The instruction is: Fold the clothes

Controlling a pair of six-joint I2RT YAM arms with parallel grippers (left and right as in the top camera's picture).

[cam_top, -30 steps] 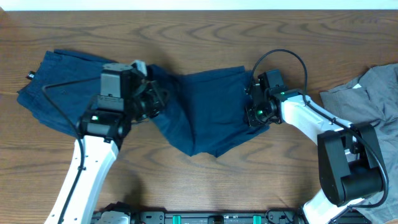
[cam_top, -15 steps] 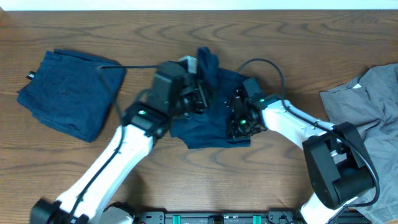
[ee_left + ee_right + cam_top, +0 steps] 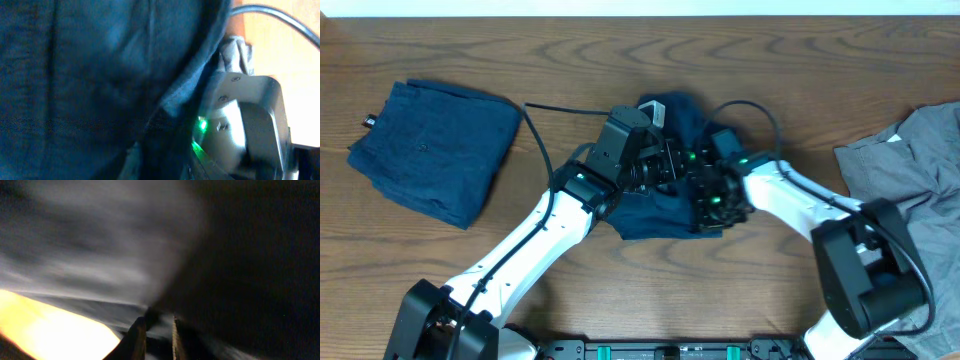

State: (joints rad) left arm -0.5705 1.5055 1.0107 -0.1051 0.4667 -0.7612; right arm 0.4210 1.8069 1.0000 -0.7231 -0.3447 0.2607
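Note:
A navy-blue shorts-like garment (image 3: 655, 215) lies bunched at the table's middle, one flap raised behind the grippers (image 3: 672, 105). My left gripper (image 3: 670, 168) reaches across from the left and is opening at its edge; the cloth (image 3: 75, 75) fills the left wrist view and hides the jaws. My right gripper (image 3: 713, 205) meets it from the right, its fingers (image 3: 136, 336) nearly together on dark cloth (image 3: 250, 255). The right gripper's body with a green light (image 3: 235, 125) shows in the left wrist view. A second navy garment (image 3: 430, 150) lies folded at far left.
A grey shirt-like garment (image 3: 910, 170) lies crumpled at the right edge. A small label (image 3: 367, 123) sticks out at the left garment's corner. The left arm's cable (image 3: 570, 110) arcs over the wooden table (image 3: 620, 50).
My left gripper has swung right, carrying the middle garment's left edge over toward the right gripper. The garment has gone from spread out to bunched. The right gripper shifted slightly left.

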